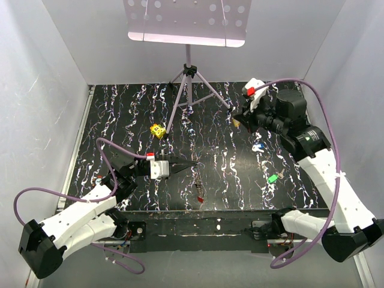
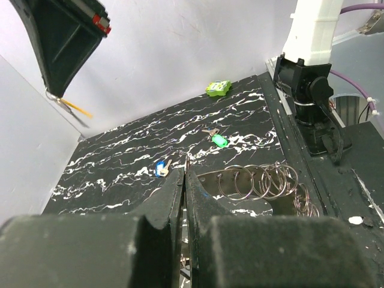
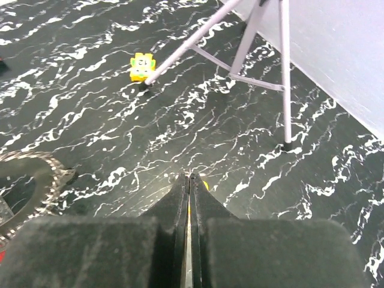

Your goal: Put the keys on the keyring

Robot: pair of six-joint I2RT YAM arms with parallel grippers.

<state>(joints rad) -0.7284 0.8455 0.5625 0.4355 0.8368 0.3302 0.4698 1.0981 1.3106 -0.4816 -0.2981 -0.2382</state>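
Marbled tabletop (image 2: 120, 150), keyring (image 2: 258, 180) in left gripper (image 2: 184, 174) (closed)

You had the keyring (image 2: 273, 180) held up in the left gripper, a cluster of overlapping wire loops with a dull grey, toothed fringe. The blue key (image 2: 161, 168) and green key (image 2: 219, 140) lay flat farther out, apart from each other. The orange key (image 3: 204, 185) sat pinched in the right gripper (image 3: 189, 177), barely showing.
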